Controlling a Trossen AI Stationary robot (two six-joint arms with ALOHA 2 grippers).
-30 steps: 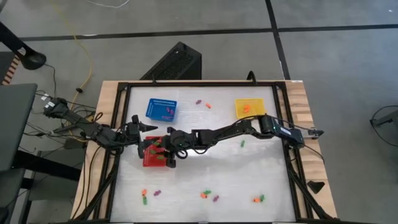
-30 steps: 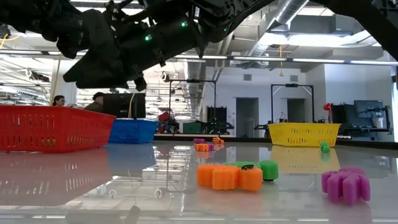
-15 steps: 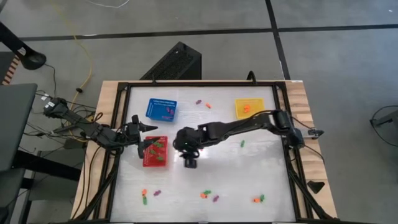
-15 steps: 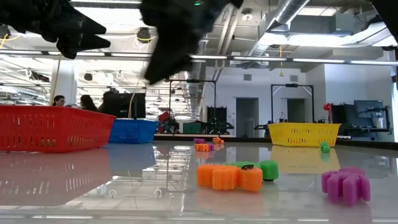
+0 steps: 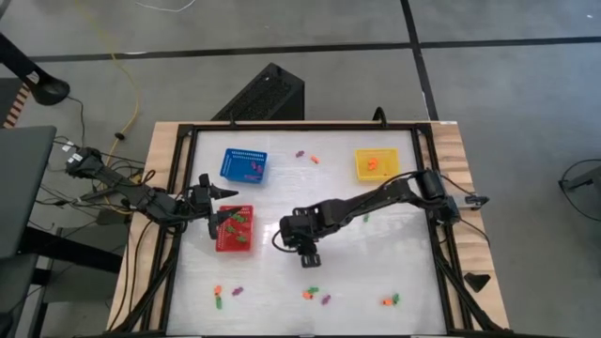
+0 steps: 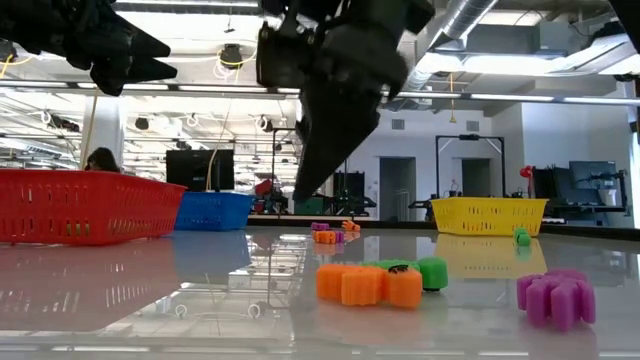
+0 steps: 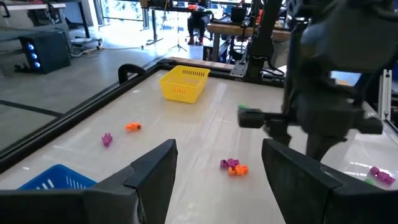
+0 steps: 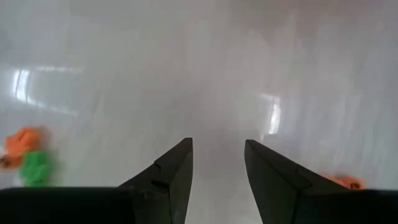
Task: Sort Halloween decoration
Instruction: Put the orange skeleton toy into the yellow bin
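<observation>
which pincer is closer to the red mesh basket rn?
Left. The left pincer hangs open right over the red mesh basket, near its left edge. The right pincer, open and empty, is off to the basket's right over bare table.

The right arm reaches from the right edge of the overhead frame toward lower centre, its right gripper (image 5: 308, 259) pointing down with fingers (image 8: 171, 171) parted and nothing between them. The left arm lies along the left side, its left gripper (image 5: 228, 211) spread wide and empty.
</observation>
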